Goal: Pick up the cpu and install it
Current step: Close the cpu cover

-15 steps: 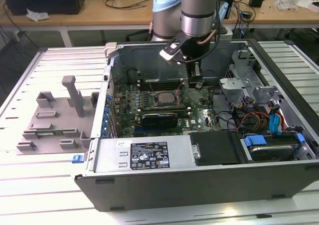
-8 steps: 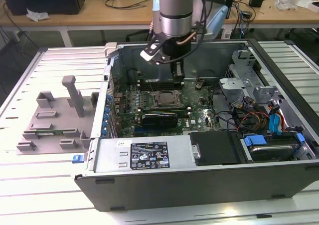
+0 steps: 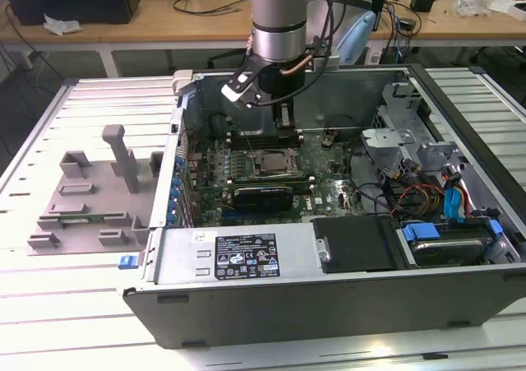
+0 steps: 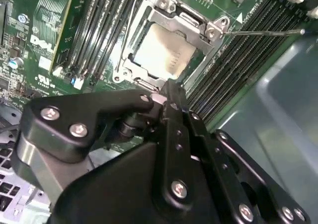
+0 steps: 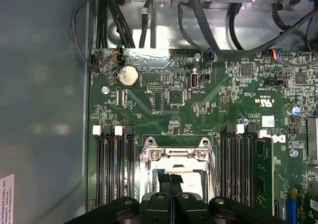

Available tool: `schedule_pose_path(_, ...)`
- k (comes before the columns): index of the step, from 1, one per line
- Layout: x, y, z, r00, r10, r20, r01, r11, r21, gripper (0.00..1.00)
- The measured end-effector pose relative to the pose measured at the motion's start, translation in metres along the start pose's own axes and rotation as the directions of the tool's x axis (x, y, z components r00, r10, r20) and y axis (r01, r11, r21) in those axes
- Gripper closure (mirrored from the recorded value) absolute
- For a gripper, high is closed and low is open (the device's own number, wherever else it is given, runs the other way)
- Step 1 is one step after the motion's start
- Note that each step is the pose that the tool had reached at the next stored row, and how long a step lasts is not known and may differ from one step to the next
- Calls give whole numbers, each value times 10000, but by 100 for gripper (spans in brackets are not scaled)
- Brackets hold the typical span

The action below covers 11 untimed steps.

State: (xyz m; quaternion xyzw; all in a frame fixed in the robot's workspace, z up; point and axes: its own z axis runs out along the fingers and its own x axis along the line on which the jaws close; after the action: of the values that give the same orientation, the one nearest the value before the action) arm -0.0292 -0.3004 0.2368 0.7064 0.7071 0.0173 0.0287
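Since the cpu (image 4: 161,52) lies flat inside the socket (image 4: 191,20), its silver top level and the metal frame all round it, we judge that it is seated there and not being carried. The gripper (image 5: 171,178) hangs right over the socket's edge with its two fingers pressed together, no gap between them and nothing held that we can see. Whether the tips touch the cpu we cannot tell.

Closed like this, the fingers make one narrow tip, which suits the tight space between the two banks of memory slots (image 5: 115,169). In the exterior view the arm (image 3: 279,13) stands straight down into the case (image 3: 329,297), which lies on its side with the board (image 5: 169,100) facing up. A thin lever (image 4: 263,33) juts out beside the frame, and we cannot say if it is latched. The grey tray (image 3: 82,198) sits outside the case on the exterior view's left, close beside it.
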Motion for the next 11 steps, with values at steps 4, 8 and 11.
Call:
schedule_pose_path(4,-8,-4,44,10000,-3,-1,3,9994,338,89)
schedule_pose_path(8,-39,-14,157,10000,-3,-2,3,9993,362,89)
schedule_pose_path(11,-40,-15,159,10000,-3,-6,3,9994,356,89)
